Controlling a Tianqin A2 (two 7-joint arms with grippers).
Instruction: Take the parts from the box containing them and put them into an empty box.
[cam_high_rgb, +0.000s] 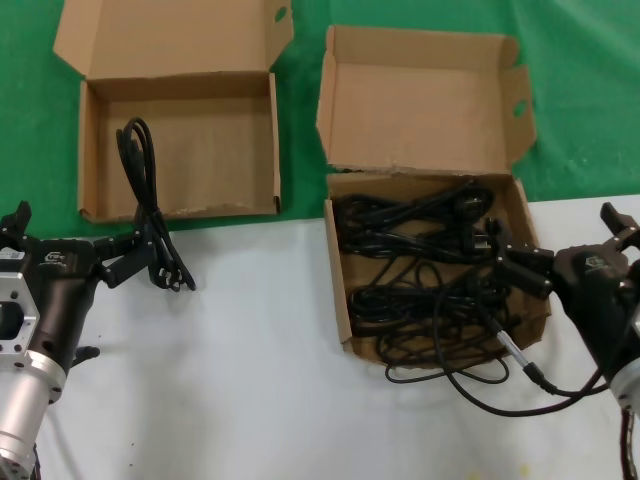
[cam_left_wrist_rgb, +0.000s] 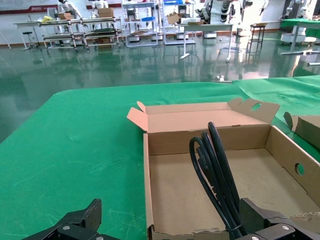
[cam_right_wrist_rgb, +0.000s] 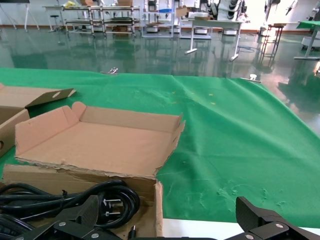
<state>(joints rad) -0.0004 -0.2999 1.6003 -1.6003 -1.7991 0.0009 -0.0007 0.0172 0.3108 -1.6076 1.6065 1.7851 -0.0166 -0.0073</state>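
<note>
Two cartons sit open on the worktop, straddling the line where green cloth meets white surface. One cord bundle hangs over the ragged front edge of the shallow box, its far loop up in the air above the cardboard floor and its plug end trailing out onto the white surface. The left claw is at that trailing end, fingers spread wide, one fingertip against the cord but nothing clamped (the wrist view shows the loop rising between the two tips). The remaining cords lie tangled in the deep box. The right claw hovers over that box's right wall, fingers apart and empty.
</note>
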